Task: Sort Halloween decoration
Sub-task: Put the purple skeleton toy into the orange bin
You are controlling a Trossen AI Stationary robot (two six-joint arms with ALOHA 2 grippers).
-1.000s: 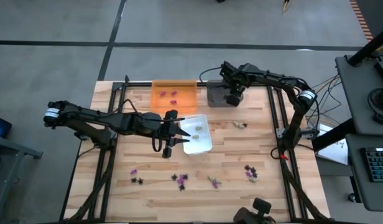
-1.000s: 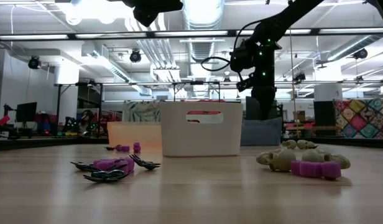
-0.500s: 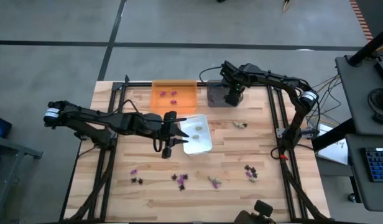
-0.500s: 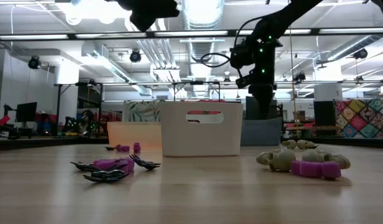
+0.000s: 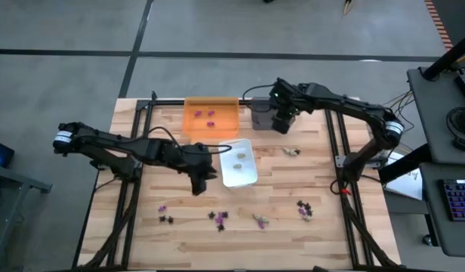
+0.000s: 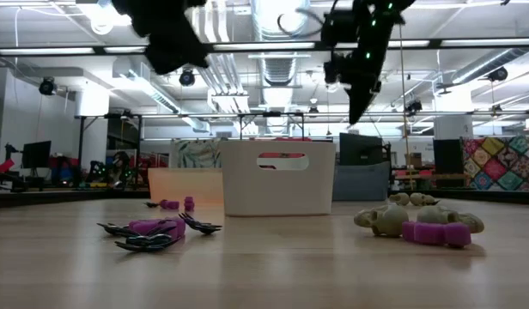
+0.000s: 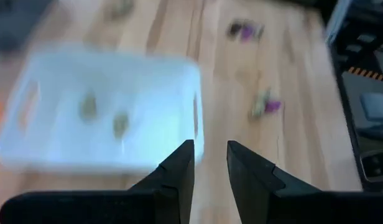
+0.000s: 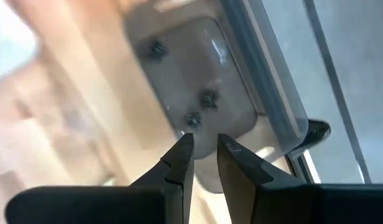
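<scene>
So the right gripper (image 5: pixel 284 123) is up in the air over the grey tray (image 5: pixel 263 115) at the far side of the table (image 5: pixel 315 174), and its jaws are only a narrow gap apart with nothing between them. In its wrist view the grey tray (image 8: pixel 198 93) has three small black pieces (image 8: pixel 193 118) sitting inside. The left gripper (image 5: pixel 198 181) hangs just left of the white tray's (image 5: pixel 238 162) near corner, jaws also narrowly parted and empty. The white tray holds two pale beige pieces (image 7: pixel 103 115), and the orange tray (image 5: pixel 211 117) to the far left of it has three purple pieces (image 5: pixel 210 115). The rest of the decorations (image 5: pixel 217 217) are still loose along the near side of the table, purple, black and beige mixed in little clumps, plus a few beige bits (image 5: pixel 293 151) just right of the white tray.
</scene>
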